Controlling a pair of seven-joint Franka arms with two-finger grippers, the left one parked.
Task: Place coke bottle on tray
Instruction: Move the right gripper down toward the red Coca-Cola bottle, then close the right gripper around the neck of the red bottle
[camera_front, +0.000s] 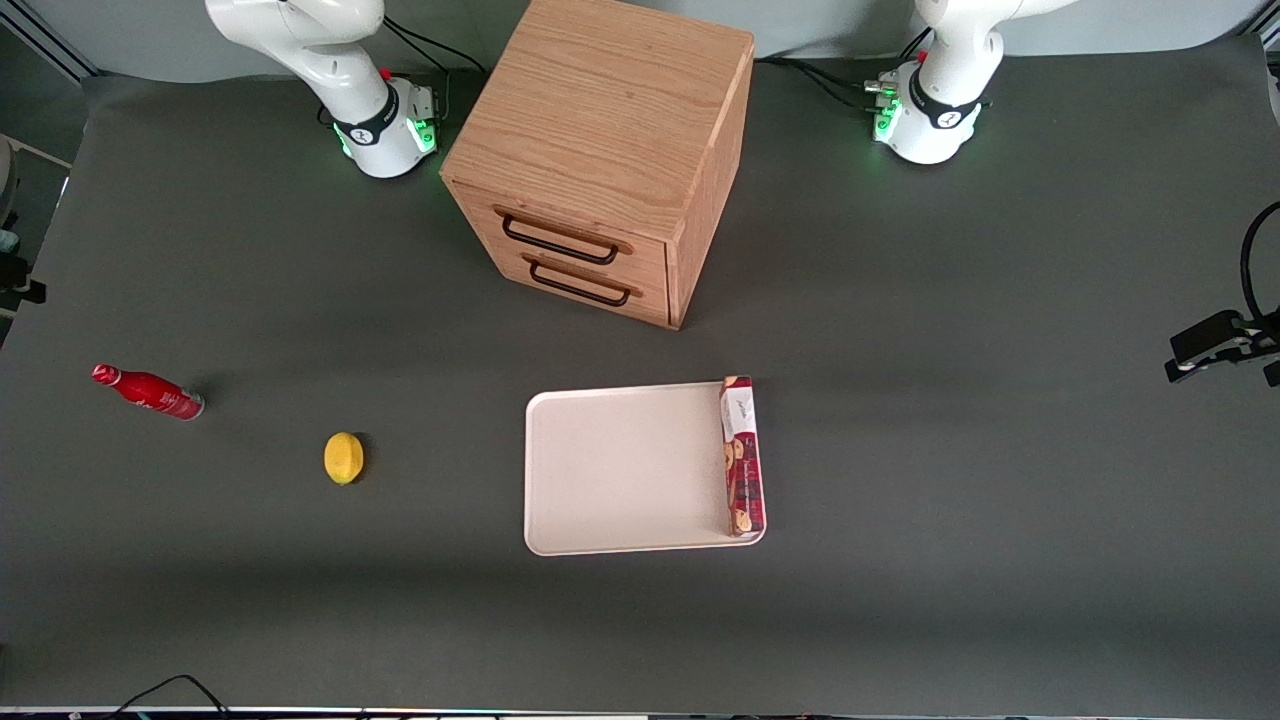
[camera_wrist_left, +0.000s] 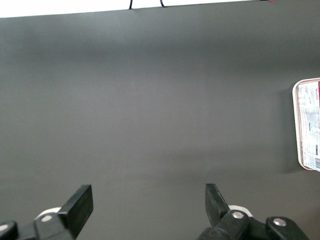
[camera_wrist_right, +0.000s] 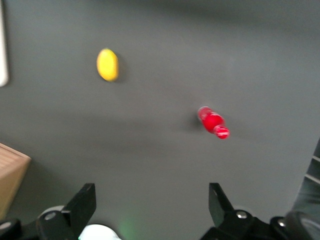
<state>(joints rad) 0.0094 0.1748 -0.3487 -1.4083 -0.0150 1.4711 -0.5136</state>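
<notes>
The coke bottle (camera_front: 148, 392), small and red with a red cap, stands on the dark table toward the working arm's end, well apart from the tray. It also shows in the right wrist view (camera_wrist_right: 212, 121). The cream-white tray (camera_front: 620, 470) lies flat in front of the wooden cabinet, nearer to the front camera. My right gripper (camera_wrist_right: 152, 205) is open and empty, high above the table, with the bottle far below and ahead of its fingertips. The gripper is partly in the front view.
A red biscuit box (camera_front: 742, 455) lies in the tray along its edge toward the parked arm. A yellow lemon-like ball (camera_front: 343, 458) sits between bottle and tray, and shows in the right wrist view (camera_wrist_right: 107, 64). A wooden two-drawer cabinet (camera_front: 600, 150) stands between the arm bases.
</notes>
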